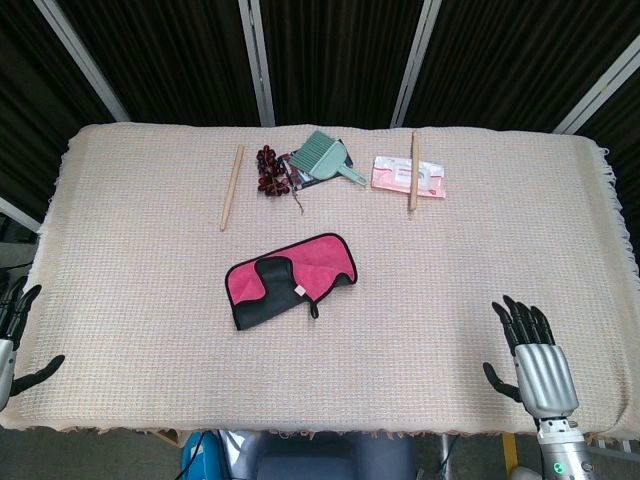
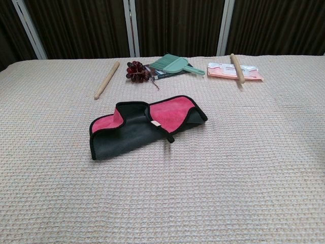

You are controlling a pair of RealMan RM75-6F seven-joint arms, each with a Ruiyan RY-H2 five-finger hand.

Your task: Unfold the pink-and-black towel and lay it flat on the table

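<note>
The right hand [image 1: 528, 345] hovers over the near right edge of the counter [image 1: 480, 270], metallic back up, dark fingers spread apart and holding nothing. The left hand [image 1: 14, 330] shows only partly at the near left edge, its dark fingers apart and empty too. Both appear in the head view alone; the chest view shows neither.

Between them, well apart from each, the pink-and-black towel [image 1: 288, 279] lies folded near the counter's middle: a soft, plush oblong with black piping, one pink flap turned over black, a small white tag and a black loop at its near edge. The chest view shows its folds bulging up from the cloth.

A beige waffle-weave cloth [image 2: 254, 168] with fringed edges covers the counter. Along the far side lie a wooden stick [image 1: 232, 187], a bunch of dark red grapes [image 1: 270, 171], a pale green ribbed brush [image 1: 330, 158] resting on a dark flat item, and a pink-and-white packet [image 1: 408, 177] with a second wooden stick [image 1: 413, 170] laid across it. Nothing lies between the hands and the towel
</note>
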